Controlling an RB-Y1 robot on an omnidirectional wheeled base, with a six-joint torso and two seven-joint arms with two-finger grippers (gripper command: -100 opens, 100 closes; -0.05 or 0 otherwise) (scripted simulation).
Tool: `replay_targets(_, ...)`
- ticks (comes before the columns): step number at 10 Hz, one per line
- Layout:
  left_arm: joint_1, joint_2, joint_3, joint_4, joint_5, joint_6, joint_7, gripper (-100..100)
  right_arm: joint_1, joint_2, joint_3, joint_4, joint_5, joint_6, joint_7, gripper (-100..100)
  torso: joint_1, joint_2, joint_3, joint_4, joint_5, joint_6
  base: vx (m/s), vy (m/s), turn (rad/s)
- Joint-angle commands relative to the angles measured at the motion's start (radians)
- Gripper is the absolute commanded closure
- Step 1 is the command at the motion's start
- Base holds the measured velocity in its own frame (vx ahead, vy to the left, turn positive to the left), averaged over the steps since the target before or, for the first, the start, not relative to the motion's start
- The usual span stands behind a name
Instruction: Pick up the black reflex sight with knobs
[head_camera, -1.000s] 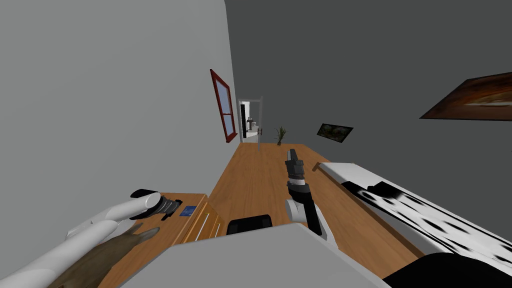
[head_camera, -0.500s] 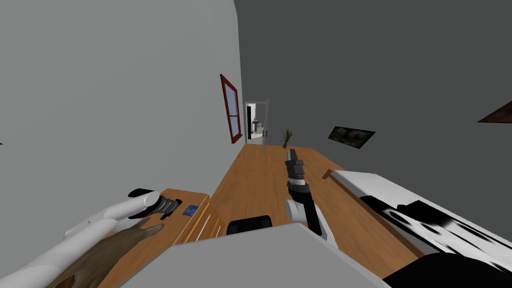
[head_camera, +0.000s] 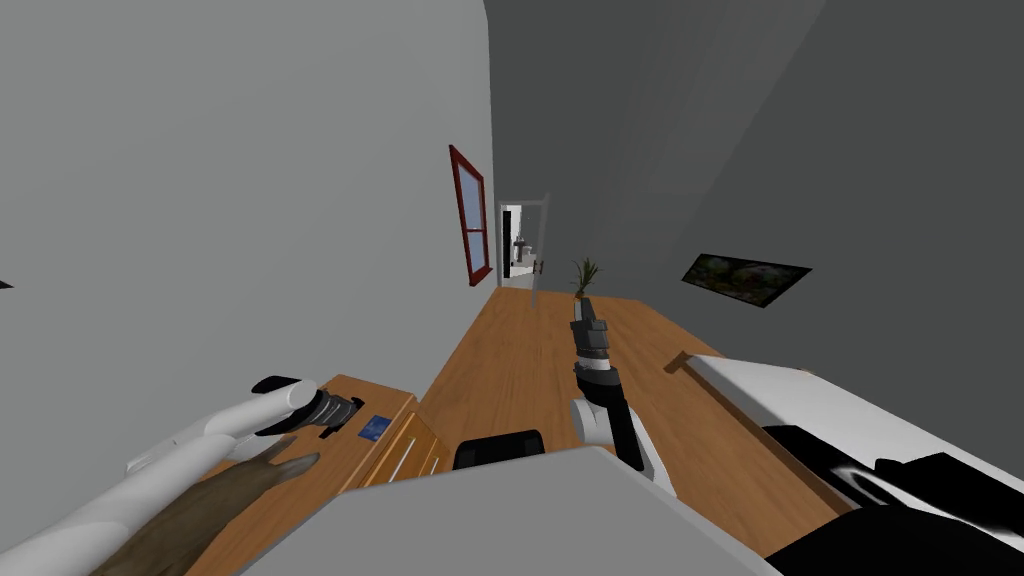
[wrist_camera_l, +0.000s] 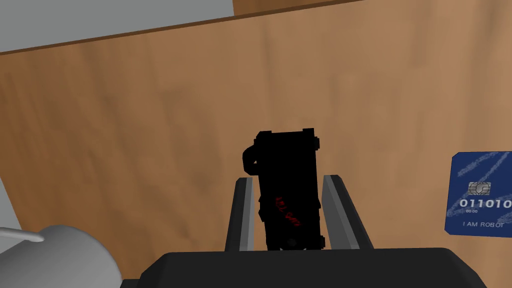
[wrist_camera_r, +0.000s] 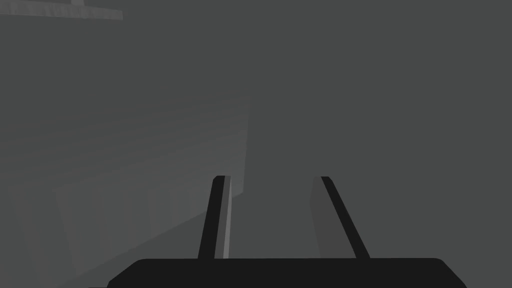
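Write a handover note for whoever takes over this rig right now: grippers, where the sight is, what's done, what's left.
Left gripper: shut on the black reflex sight, fingers against both its sides, above the wooden cabinet top. A blue card lies beside it.
Right gripper: open, holding nothing, held out in front.
Done: grasp.
Left: lift the sight; I cannot tell whether it is off the wood yet.

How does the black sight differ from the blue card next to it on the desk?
The black sight is a boxy block with knobs; the blue card is thin and flat. The sight sits between the fingers of the left gripper, which hug its sides; the card lies off to one side, ungripped. The sight bears red marks, the card white digits and a chip. Both show against the same wooden desk top.
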Motion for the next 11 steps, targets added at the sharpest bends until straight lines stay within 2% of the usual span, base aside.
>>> replay_targets(1,-0.016,-0.006,0.021,0.024,0.011,0.016,-0.05,100,0.0,0.0,0.0,0.0,0.0,0.0,0.0,0,0.0,0.0,0.0,0.0,0.0,0.0,0.11,-0.038,0.309)
replay_targets(3,-0.016,-0.006,0.021,0.024,0.011,0.016,-0.101,100,0.0,0.0,0.0,0.0,0.0,0.0,0.0,0,-0.001,-0.002,-0.001,-0.001,0.0,-0.001,0.079,-0.046,0.107)
replay_targets(4,-0.03,-0.011,0.041,0.048,0.021,0.032,-0.134,100,0.0,0.0,0.0,0.0,0.0,0.0,0.0,0,0.0,0.0,0.0,0.0,0.0,0.001,0.099,-0.045,0.301)
replay_targets(6,-0.03,-0.011,0.041,0.048,0.021,0.032,-0.184,100,0.0,0.0,0.0,0.0,0.0,0.0,0.0,0,-0.002,-0.002,-0.001,-0.001,0.0,-0.001,0.084,-0.061,0.109)
replay_targets(7,-0.045,-0.016,0.061,0.071,0.032,0.049,-0.217,100,0.0,0.0,0.0,0.0,0.0,0.0,0.0,0,-0.001,0.0,0.0,0.0,0.0,0.001,0.125,-0.083,0.277)
replay_targets(9,-0.045,-0.016,0.061,0.071,0.032,0.049,-0.266,100,0.0,0.0,0.0,0.0,0.0,0.0,0.0,0,-0.003,-0.002,-0.002,-0.001,-0.001,-0.001,0.075,-0.06,0.123)
replay_targets(10,-0.059,-0.021,0.081,0.095,0.042,0.065,-0.301,100,0.0,0.0,0.0,0.0,0.0,0.0,0.0,0,0.0,0.0,0.0,0.0,0.0,0.001,0.092,-0.066,0.27)
replay_targets(11,-0.059,-0.021,0.081,0.095,0.042,0.065,-0.328,100,0.0,0.0,0.0,0.0,0.0,0.0,0.0,0,-0.002,-0.001,-0.001,-0.001,0.0,-0.002,0.111,-0.076,0.232)
